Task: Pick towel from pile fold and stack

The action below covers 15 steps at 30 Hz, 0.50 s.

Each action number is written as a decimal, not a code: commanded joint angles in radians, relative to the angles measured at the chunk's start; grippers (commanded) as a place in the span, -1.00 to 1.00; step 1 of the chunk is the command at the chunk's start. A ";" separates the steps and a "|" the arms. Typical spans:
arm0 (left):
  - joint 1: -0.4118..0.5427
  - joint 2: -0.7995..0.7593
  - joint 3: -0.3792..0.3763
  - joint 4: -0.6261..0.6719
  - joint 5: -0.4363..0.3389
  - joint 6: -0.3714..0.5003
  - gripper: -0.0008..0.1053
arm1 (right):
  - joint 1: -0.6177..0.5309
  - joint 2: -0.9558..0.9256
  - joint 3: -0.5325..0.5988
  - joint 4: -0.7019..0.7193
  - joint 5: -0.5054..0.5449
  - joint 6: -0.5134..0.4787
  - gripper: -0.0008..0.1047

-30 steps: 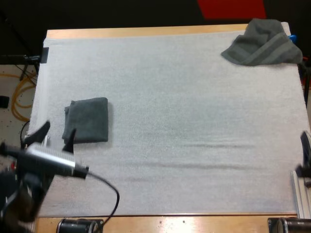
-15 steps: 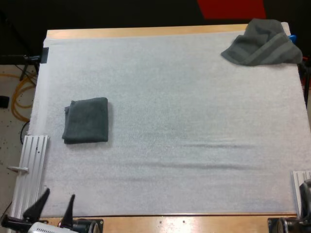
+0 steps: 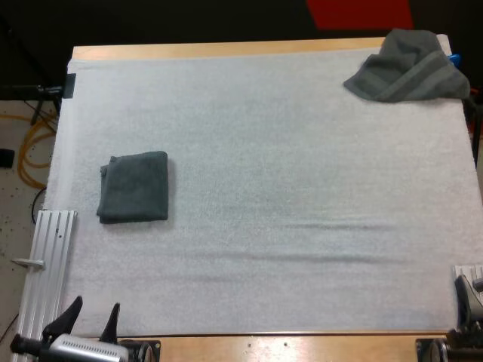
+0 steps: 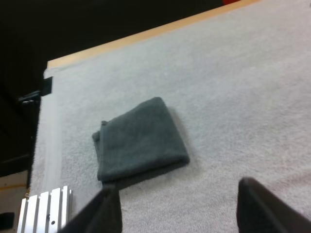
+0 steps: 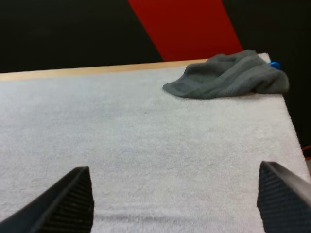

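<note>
Folded towel (image 3: pixel 133 187) is lying flat on the white mat (image 3: pixel 287 188). Left gripper (image 3: pixel 95 305) is hovering on the near side of the folded towel, well apart from it, with fingers spread wide and gripping nothing. Crumpled towel (image 3: pixel 407 66) is sitting well apart from the folded towel, off to its far right. Right gripper (image 5: pixel 173 167) is pointing toward the crumpled towel, well right of the folded towel, fingers standing wide apart, empty.
</note>
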State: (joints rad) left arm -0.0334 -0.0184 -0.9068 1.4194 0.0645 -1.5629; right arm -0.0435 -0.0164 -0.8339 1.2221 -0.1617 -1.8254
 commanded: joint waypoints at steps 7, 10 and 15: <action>0.002 -0.135 0.181 -0.206 -0.009 -0.009 -0.03 | 0.039 -0.035 0.169 -0.144 -0.082 -0.038 0.32; 0.002 -0.135 0.267 -0.273 0.000 -0.009 -0.03 | 0.067 -0.035 0.229 -0.144 -0.083 -0.053 0.32; 0.002 -0.133 0.371 -0.355 0.023 -0.011 -0.03 | 0.100 -0.035 0.286 -0.146 -0.082 -0.063 0.32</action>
State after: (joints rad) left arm -0.0334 -0.0146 -0.5353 1.0881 0.0806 -1.5629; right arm 0.0543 -0.0145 -0.5465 1.0911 -0.2353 -1.8723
